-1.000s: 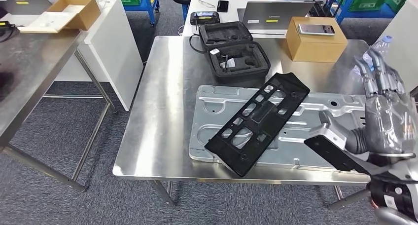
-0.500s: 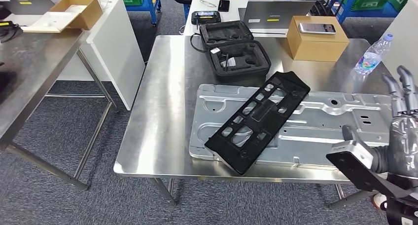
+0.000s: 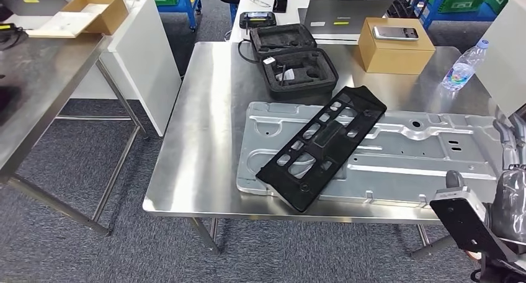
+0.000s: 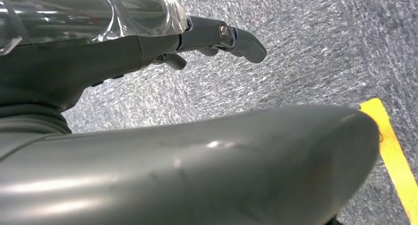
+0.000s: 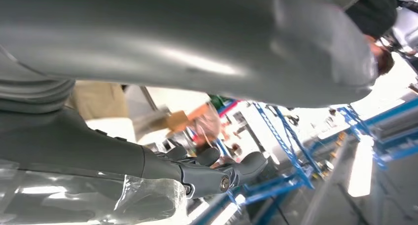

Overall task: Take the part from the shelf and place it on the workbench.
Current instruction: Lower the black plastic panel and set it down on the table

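Observation:
The black slotted part (image 3: 322,146) lies flat and diagonal on a silver stamped metal plate (image 3: 409,159), which rests on the steel workbench (image 3: 198,146). My right hand (image 3: 512,184) is at the lower right corner, off the bench's near edge and clear of the part, fingers loosely bent and holding nothing. In the right wrist view the right hand (image 5: 207,173) has loosely bent, empty fingers. My left hand (image 4: 217,35) hangs over grey carpet with its fingers stretched out and nothing in it.
Behind the plate stand an open black foam case (image 3: 298,62), a cardboard box (image 3: 397,47) with a phone on top, a water bottle (image 3: 462,66) and a laptop (image 3: 344,13). A second steel table (image 3: 43,84) and a white cabinet (image 3: 142,53) are on the left.
My right hand has drawn back and down from over the plate's right end to the lower right corner. The water bottle now shows. The black part has not moved.

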